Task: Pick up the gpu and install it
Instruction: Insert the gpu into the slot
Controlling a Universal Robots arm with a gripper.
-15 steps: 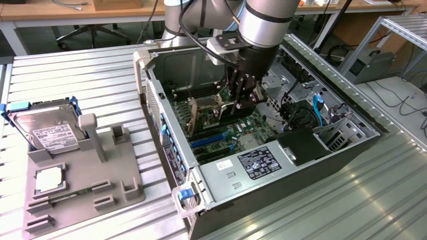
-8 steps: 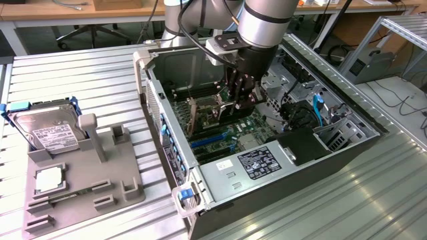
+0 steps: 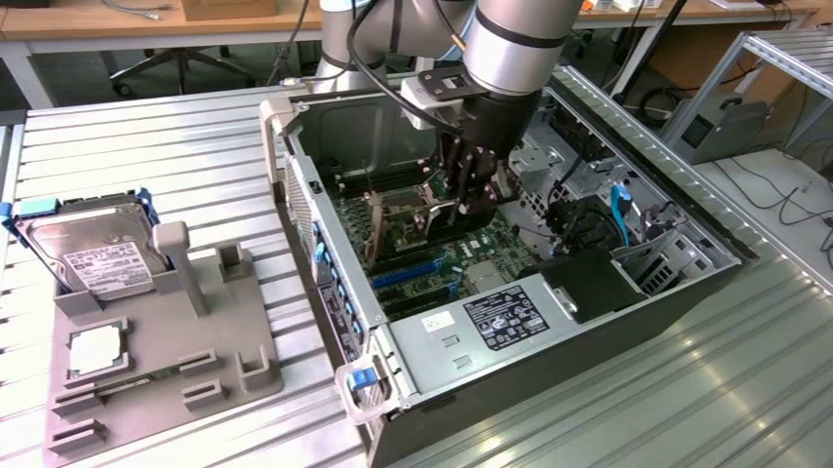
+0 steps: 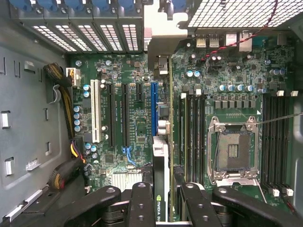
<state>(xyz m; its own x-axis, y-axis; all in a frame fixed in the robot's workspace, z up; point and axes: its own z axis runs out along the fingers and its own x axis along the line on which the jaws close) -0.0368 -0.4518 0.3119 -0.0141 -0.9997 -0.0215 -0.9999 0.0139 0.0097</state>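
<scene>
Closest to the wrist camera, black jointed fingers (image 4: 142,203) of the gripper (image 4: 164,191) press in from either side on the gpu (image 4: 161,163). The card stands edge-on between them and carries a logo strip on its upper edge. The pincer is thus pinching the card, not spread.

The gpu runs from the fingers toward the rear wall of the computer case (image 3: 302,200). There its silver bracket (image 4: 163,38) stands next to the row of vented slot covers (image 4: 90,37). The card is upright over the green motherboard (image 4: 137,137), between the long blue slot (image 4: 154,109) just beside it and the black memory slots (image 4: 192,132). Whether its lower edge is seated in a connector cannot be told. Farther along the board sits the open processor socket (image 4: 234,151) with its metal frame.

In the exterior view the arm (image 3: 521,39) reaches down into the open case, which lies on its side near the middle of the ribbed metal bench (image 3: 170,146). A silver power supply (image 3: 501,317) with a black label sits in the case's near corner.

Toward the bench's edge at the exterior view's left rests a gray holder (image 3: 195,341). It carries a hard drive (image 3: 92,253) with blue rails, propped on edge, and a small square silver chip (image 3: 94,351) lying flat in front of the drive.
</scene>
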